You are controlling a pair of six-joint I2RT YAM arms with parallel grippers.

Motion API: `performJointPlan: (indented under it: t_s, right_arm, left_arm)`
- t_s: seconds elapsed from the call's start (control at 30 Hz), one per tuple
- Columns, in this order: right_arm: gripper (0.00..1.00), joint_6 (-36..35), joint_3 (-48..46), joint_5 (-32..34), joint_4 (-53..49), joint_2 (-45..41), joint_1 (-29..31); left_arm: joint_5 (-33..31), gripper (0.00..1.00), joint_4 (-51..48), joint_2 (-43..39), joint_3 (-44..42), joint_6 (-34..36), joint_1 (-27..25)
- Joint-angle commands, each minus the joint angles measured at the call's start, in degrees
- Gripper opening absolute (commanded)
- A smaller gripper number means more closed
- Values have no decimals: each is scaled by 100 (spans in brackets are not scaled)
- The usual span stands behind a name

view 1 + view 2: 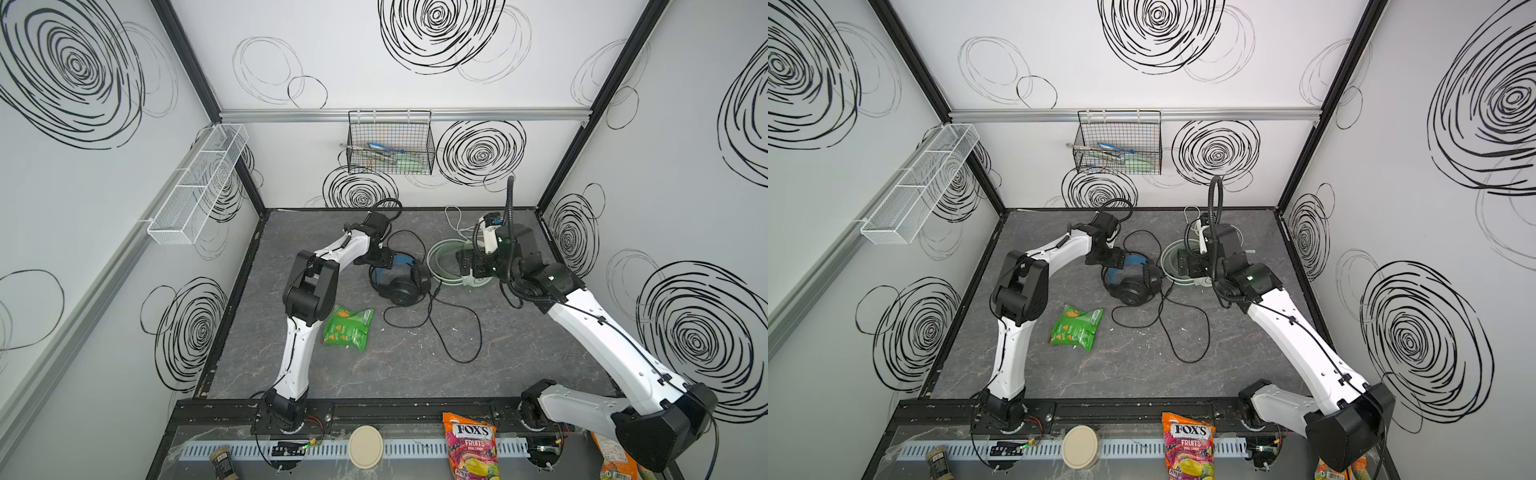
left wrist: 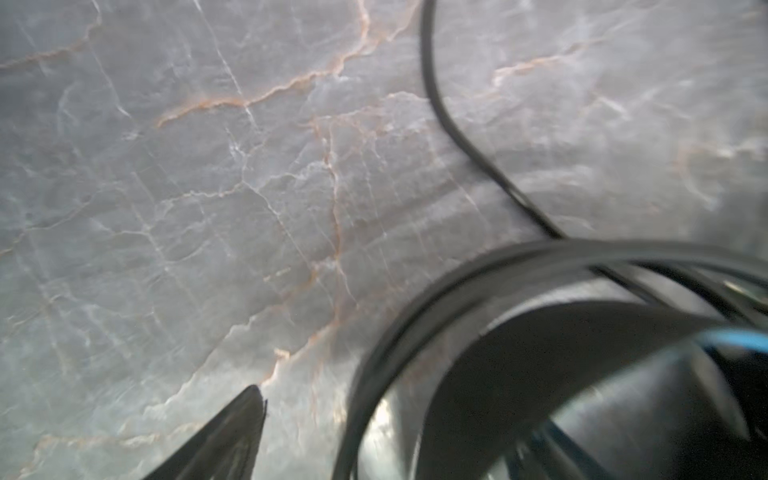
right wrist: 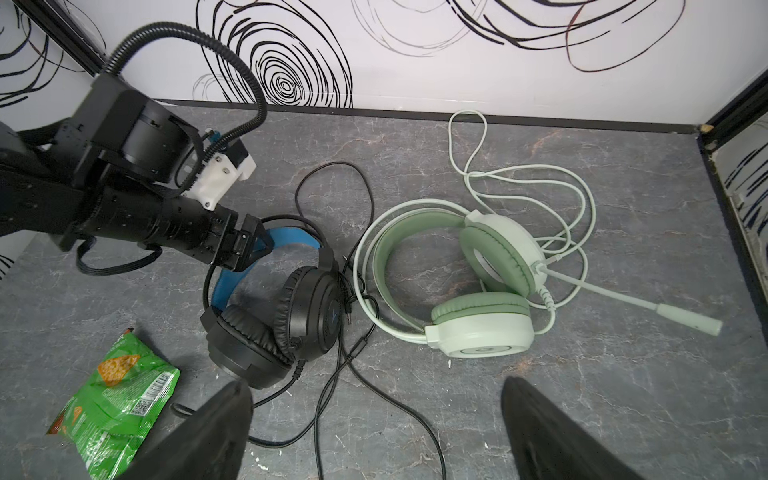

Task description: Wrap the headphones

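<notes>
Quick count on the bench (image 1: pixel 374 374): two headsets, two cables, one snack bag. The black headphones (image 3: pixel 282 328), the ones with the blue-lined band, lie around the middle toward the back wall. The mint green headphones (image 3: pixel 486 328) sit just beside them on the right, with the boom mic (image 3: pixel 665 311) poking out away from the black pair. Neither is wrapped. The black cable (image 2: pixel 431 83) sprawls in loose loops toward the front, and the whitish cable (image 3: pixel 592 216) lies in slack loops behind and around the mint cups.

Two arms, two claws. The left claw (image 3: pixel 253 243) is down at the blue headband with its jaws apart. I can't tell if a finger actually touches the band, since the left wrist view is blurry. The right claw (image 3: pixel 376 384) hangs above the mint pair, spread wide with nothing in it.

Other stuff: one green snack bag (image 1: pixel 347 328) lies near the left arm. There's one FOX'S candy bag (image 1: pixel 471 444) and one round beige lid (image 1: pixel 365 446) on the front ledge. There are also two wall baskets: a black wire basket (image 1: pixel 390 143) on the back wall and a white mesh basket (image 1: pixel 195 187) on the left wall.
</notes>
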Motion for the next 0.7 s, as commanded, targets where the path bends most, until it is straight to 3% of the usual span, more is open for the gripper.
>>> performJointPlan:
  t_s: [0.0, 0.4, 0.67]
  right_arm:
    - [97, -80, 13, 120, -31, -122, 30]
    - [97, 8, -78, 8, 156, -189, 25]
    - [97, -72, -400, -801, 788, -631, -48]
  left_arm:
    - [-381, 82, -212, 232, 286, 124, -12]
    - [-489, 46, -4, 196, -115, 142, -97]
    - [-830, 7, 329, -785, -607, -34, -83]
